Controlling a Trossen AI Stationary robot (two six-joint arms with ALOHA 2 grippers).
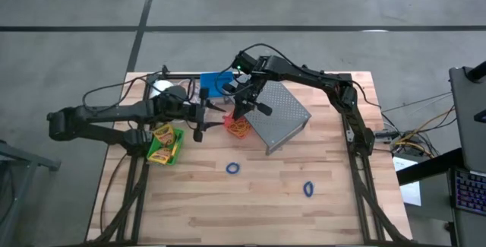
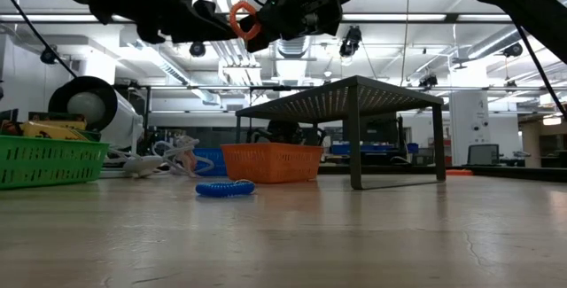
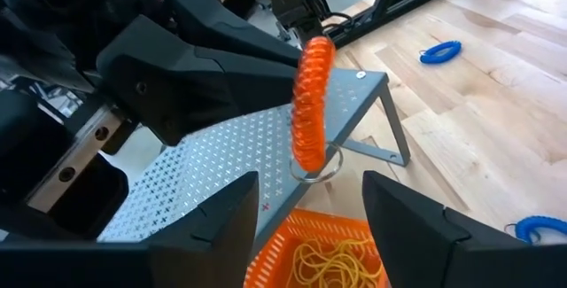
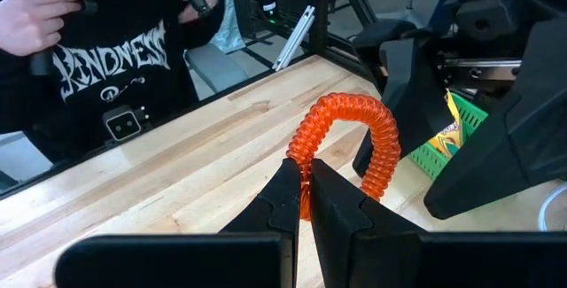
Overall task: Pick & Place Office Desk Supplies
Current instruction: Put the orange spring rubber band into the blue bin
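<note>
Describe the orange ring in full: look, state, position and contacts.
The orange ring is a ribbed, glossy coil band, plastic by its look, closed into a loop. It hangs in the air above the orange bin, pinched at one side by the shut right claw. The left claw stands open just beside it, not touching.

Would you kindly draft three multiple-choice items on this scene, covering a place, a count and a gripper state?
1. The orange coil band is
A. in the green bin
B. held in the air above the orange bin
C. on the rack

2. Blue bands lying on the table:
A. none
B. two
C. four

3. The left gripper's fingers are
A. open
B. shut on the band
C. shut on a bin

Key: 1 B, the right gripper pinches it over the orange bin. 2 B, one and another. 3 A, the left gripper shows a gap.
</note>
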